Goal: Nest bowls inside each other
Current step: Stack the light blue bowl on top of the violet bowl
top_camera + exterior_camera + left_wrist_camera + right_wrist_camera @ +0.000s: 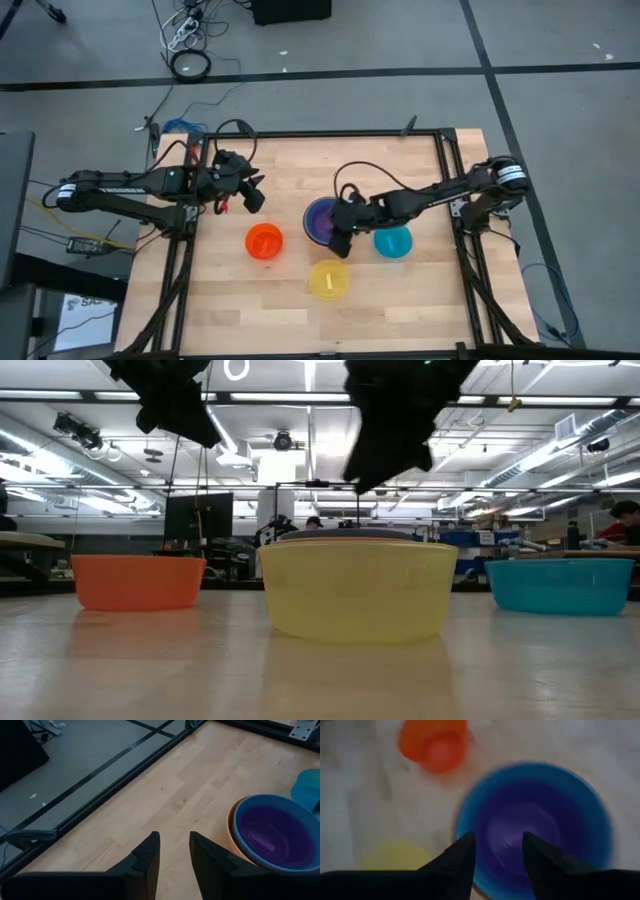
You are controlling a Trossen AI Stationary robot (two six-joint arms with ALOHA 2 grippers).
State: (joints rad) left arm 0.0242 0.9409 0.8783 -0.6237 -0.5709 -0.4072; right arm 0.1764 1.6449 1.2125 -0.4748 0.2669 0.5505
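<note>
— Yellow bowl (pixel 358 588) sits closest to us in the low view. What do we see on it?

— We see a round bowl of smooth plastic with a flat bottom. It looks a bit see-through. It stands on our pale wooden surface (pixel 290 300), which is made of long planks.

— What is beside it?

— We see the red-orange bowl (pixel 138 580) on one side and the teal bowl (pixel 560 583) on the other. Both are round and shiny, and both stand apart from the yellow one.

— Where are our other bowls?

— We see them near the middle of the surface. The purple bowl (pixel 322 220) sits inside the blue bowl (pixel 250 807), and the blue one sits inside the big orange bowl (pixel 231 822). Only a thin orange edge peeks out.

— What is our right hand (pixel 339 243) doing?

— We see it hanging just above that stack, on the side near the yellow bowl. Its two dark pointed fingers (pixel 459 857) stand apart and hold nothing.

— And our left hand (pixel 253 193)?

— We see it up over the far left part of the surface, well away from every bowl. Its fingers (pixel 146 854) have a small gap between them, and nothing is in the gap.
</note>
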